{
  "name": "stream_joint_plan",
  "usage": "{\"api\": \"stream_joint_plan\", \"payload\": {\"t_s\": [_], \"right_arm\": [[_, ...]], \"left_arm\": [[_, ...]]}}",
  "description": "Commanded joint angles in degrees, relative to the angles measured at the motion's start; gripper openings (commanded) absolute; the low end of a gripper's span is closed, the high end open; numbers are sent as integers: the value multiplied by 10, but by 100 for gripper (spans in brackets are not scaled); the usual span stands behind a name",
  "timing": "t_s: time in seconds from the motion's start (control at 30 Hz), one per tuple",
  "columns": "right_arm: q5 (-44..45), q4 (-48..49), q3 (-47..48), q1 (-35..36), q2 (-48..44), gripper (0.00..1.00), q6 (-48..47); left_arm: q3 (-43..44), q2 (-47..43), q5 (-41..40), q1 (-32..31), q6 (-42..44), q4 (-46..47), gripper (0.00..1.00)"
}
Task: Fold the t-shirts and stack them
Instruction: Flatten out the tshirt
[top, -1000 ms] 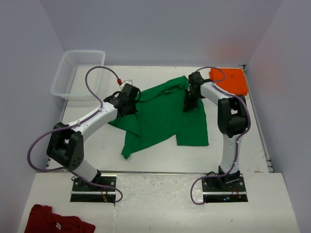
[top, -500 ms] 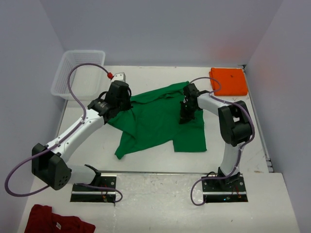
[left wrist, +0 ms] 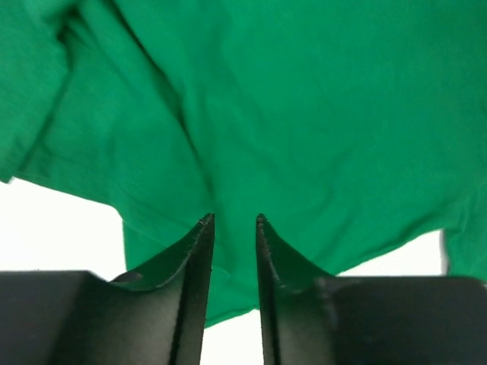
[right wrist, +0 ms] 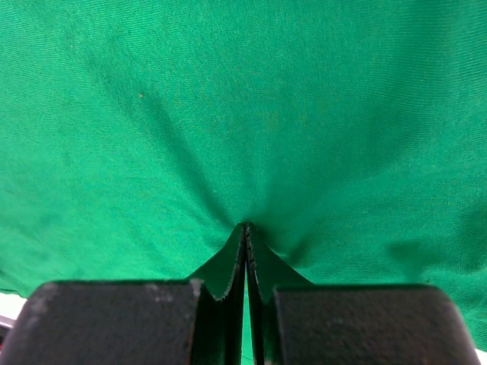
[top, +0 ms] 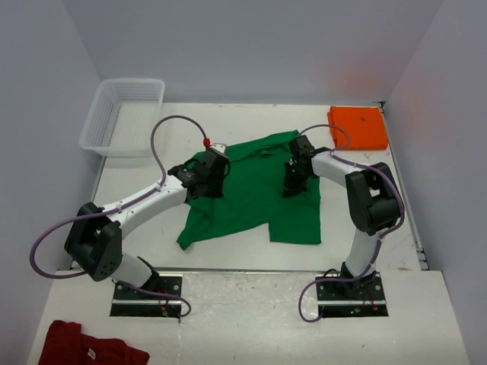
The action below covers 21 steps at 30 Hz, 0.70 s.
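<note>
White table (top: pixel 144 220) carries the green shirt (top: pixel 251 194), spread rumpled at its middle between both arms. The left gripper (left wrist: pixel 234 220) sits over the shirt's left edge, fingers parted. The right gripper (right wrist: pixel 245 226) is pinched tight on its cloth. The orange shirt (top: pixel 358 127) lies folded at the far right corner.

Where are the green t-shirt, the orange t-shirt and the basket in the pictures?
green t-shirt (top: pixel 251 190), top view, the flat middle of its cloth.
orange t-shirt (top: pixel 358 127), top view, the middle of the folded square.
basket (top: pixel 93 122), top view, its left wall.
</note>
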Motion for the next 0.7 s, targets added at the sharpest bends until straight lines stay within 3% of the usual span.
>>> {"api": "stream_joint_plan", "payload": {"t_s": [0.0,0.2,0.4,0.67], "right_arm": [[19,4,-14,-6,-17,0,0],[9,4,-16,-12,-31,0,-3],[-2,5,-16,-12,-32,0,-5],[-15,13,-19,-12,-38,0,-7]], "left_arm": [[-4,2,-65,-34,-29,-20,32],[-42,12,-117,-67,-101,-63,35],[-94,7,-106,-75,-144,-56,32],[-121,14,-95,-75,-145,-35,31]]}}
